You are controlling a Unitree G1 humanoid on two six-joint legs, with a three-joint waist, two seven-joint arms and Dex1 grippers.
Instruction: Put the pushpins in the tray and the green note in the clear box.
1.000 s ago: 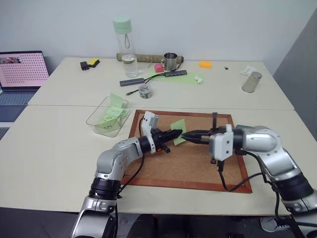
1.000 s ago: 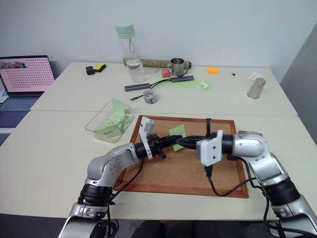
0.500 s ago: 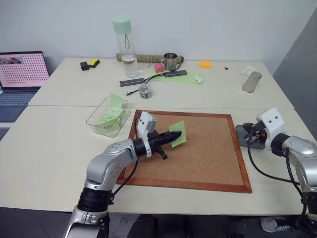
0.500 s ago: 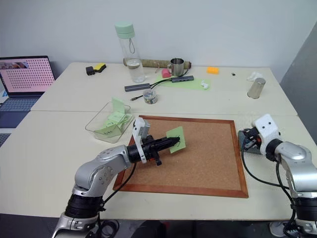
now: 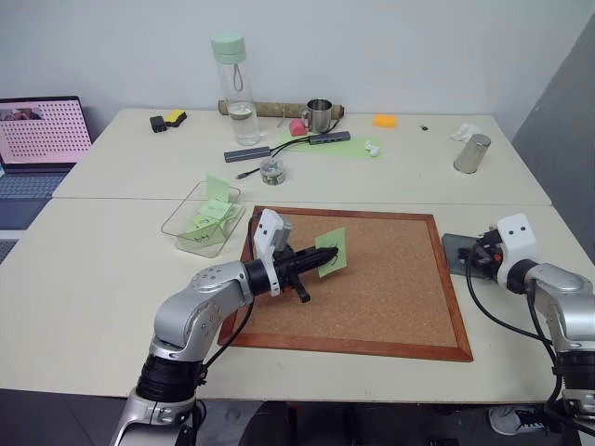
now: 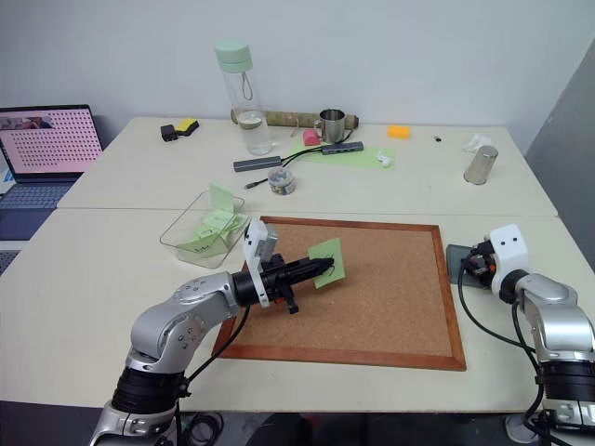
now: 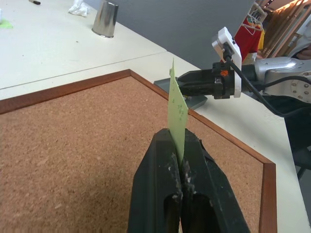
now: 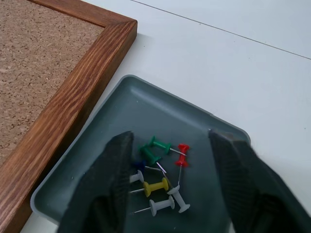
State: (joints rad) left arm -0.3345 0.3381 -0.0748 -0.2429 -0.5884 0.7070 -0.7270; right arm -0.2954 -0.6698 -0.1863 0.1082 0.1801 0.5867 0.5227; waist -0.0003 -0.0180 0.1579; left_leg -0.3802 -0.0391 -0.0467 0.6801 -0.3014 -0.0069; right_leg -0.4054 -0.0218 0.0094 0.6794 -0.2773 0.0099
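The green note (image 5: 329, 253) stands on edge above the corkboard, pinched near its middle by my left gripper (image 5: 319, 259), which is shut on it. The left wrist view shows the same grip on the note (image 7: 176, 104). At the right of the board my right gripper (image 5: 476, 258) hovers over the dark grey tray (image 5: 456, 249), its fingers (image 8: 116, 160) open with nothing between them. Several pushpins lie in the tray (image 8: 121, 111), among them a red one (image 8: 182, 154) and a green one (image 8: 154, 148). The clear box (image 5: 172, 223) sits left of the board with several green notes inside.
The wood-framed corkboard (image 5: 390, 288) lies in front of me. On the far table stand a mint-capped bottle (image 5: 232, 88), a small glass jar (image 5: 272, 170), a metal mug (image 5: 318, 114), a steel cup (image 5: 472, 153) and cables. A laptop (image 5: 37, 139) is at the far left.
My right gripper left the note, swung right to the tray and opened over it. My left gripper kept the note and drew slightly back.
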